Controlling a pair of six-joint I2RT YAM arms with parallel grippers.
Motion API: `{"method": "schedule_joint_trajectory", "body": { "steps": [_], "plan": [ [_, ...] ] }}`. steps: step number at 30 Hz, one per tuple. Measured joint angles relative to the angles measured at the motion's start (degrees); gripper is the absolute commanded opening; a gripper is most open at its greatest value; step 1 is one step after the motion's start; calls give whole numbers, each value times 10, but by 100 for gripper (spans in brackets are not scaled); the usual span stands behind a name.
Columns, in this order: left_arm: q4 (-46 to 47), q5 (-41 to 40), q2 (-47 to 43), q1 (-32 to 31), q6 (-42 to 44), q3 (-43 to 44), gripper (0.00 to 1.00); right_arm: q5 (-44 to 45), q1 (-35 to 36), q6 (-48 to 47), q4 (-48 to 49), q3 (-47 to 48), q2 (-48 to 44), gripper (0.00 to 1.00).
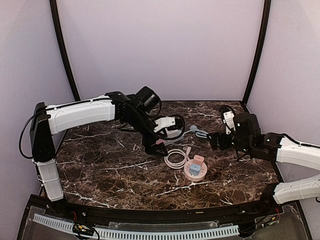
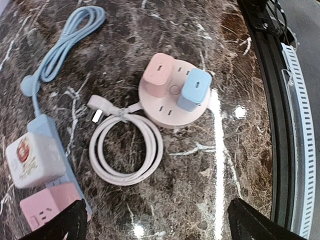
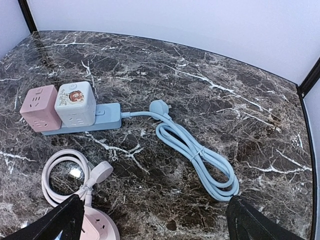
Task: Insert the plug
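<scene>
The left gripper [image 2: 160, 227] is hanging over the marble table [image 1: 100, 165] with its two fingers [image 2: 65, 225] standing wide apart and nothing between them. Its wrist view is showing the round pink socket base [image 2: 172, 112], which is carrying a pink adapter [image 2: 159, 74] and a blue adapter [image 2: 195, 89] side by side. Just beside the base, the pale coiled cable [image 2: 127, 150] is lying with the pale plug [image 2: 97, 107] free on the table, not in any socket. The right gripper [image 3: 155, 222] is also spread open and is holding nothing. Its wrist view is giving what the left arm is mostly covering in the top view: the blue power strip [image 3: 107, 116] with a white cube [image 3: 75, 102] and a pink cube [image 3: 39, 106] sitting on it. The blue plug [image 3: 160, 106] is lying loose near the strip's end, with the blue cable [image 3: 200, 155] looped beside it. In the top view the two grippers are hovering well apart, one at each side of the cables.
</scene>
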Motion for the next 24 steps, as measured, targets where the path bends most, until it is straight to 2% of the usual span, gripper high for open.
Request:
{"method": "schedule_joint_trajectory", "body": {
  "steps": [10, 17, 24],
  "plan": [
    [185, -74, -159, 87, -127, -213, 99, 15, -2, 3, -2, 49, 38, 99],
    [303, -219, -270, 153, -201, -357, 99, 12, -26, 12, -3, 97, 75, 99],
    [390, -366, -376, 215, -244, -491, 99, 21, -89, 16, 15, 108, 85, 99]
  ]
}}
